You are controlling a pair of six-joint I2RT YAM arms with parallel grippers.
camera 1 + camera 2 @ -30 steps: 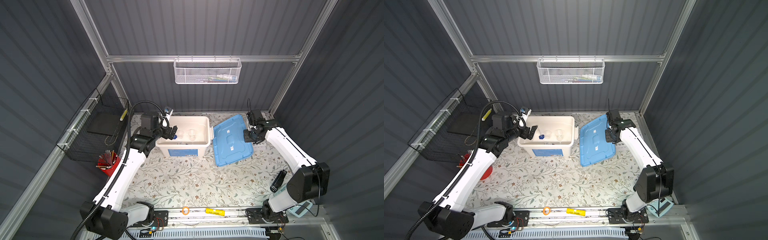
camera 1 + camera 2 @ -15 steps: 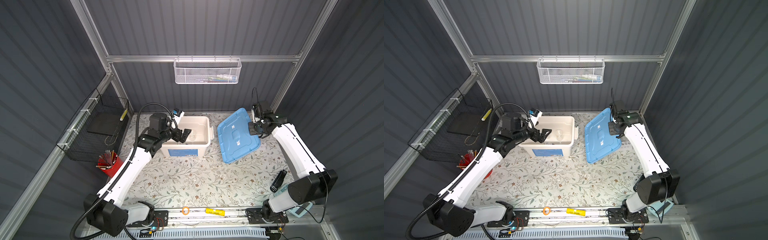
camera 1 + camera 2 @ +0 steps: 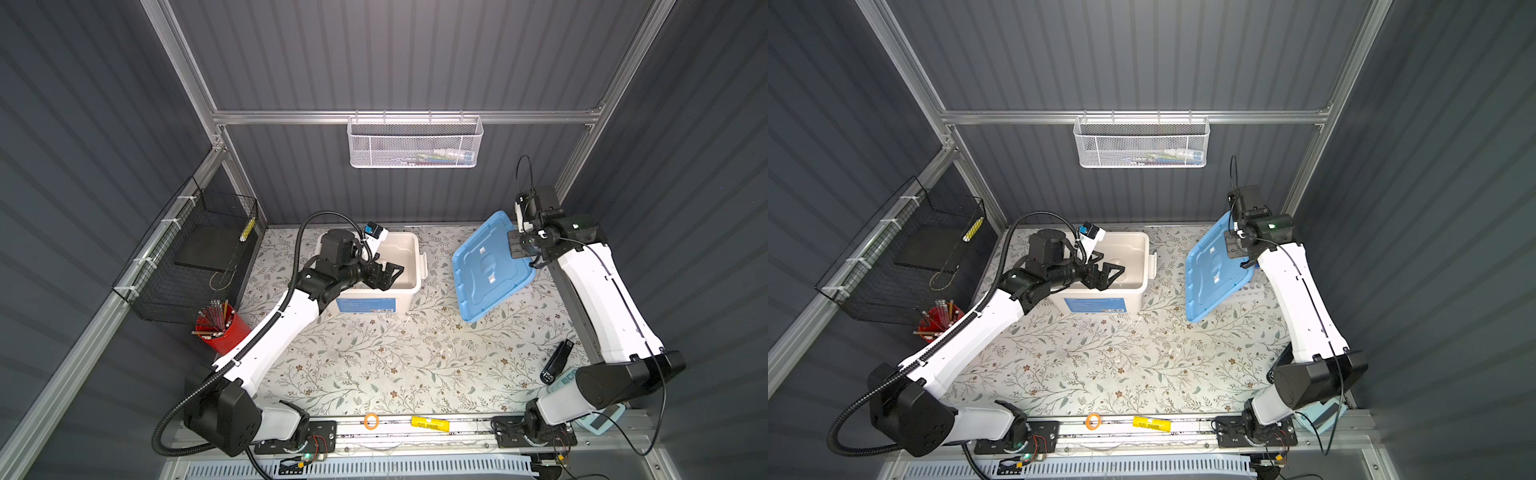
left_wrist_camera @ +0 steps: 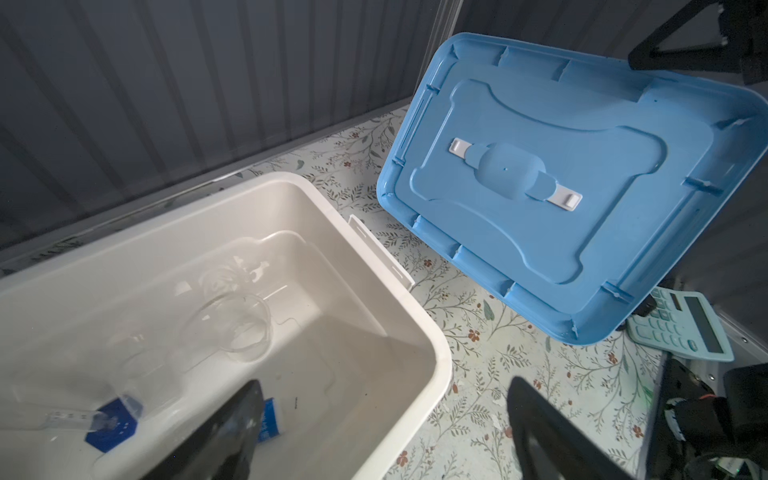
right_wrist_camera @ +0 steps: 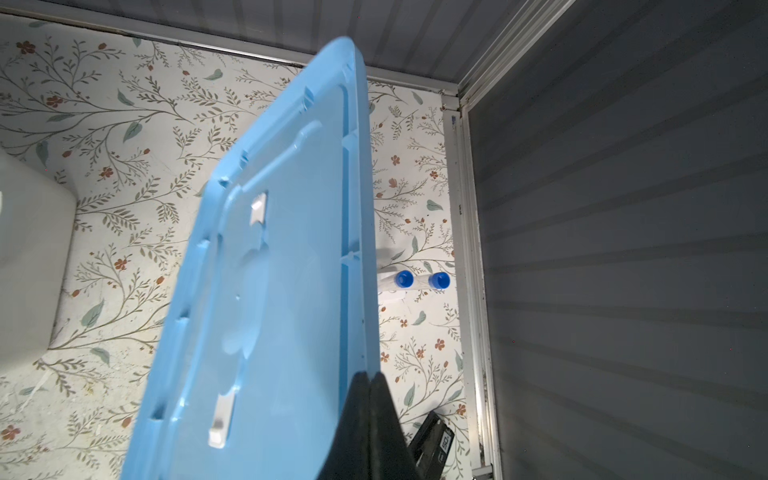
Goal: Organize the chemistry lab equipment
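At right of both top views: right hand (image 5: 369, 376) pinching the tilted blue lid (image 3: 490, 266) by its edge.
Left hand (image 3: 388, 274) spread above white bin (image 3: 411, 286) holding clear vessels (image 4: 226, 328); the edge-held lid may slip onto blue-capped tubes (image 5: 403, 279) nearby.

My left arm (image 3: 282, 328) reaches from 7 o'clock; left gripper (image 3: 395, 277) at 11, level, fingers spread wide, holding nothing. Right arm (image 3: 606, 303) from 5; right gripper (image 3: 517, 249) at 2, pinched on the blue lid (image 3: 486, 270) rim.
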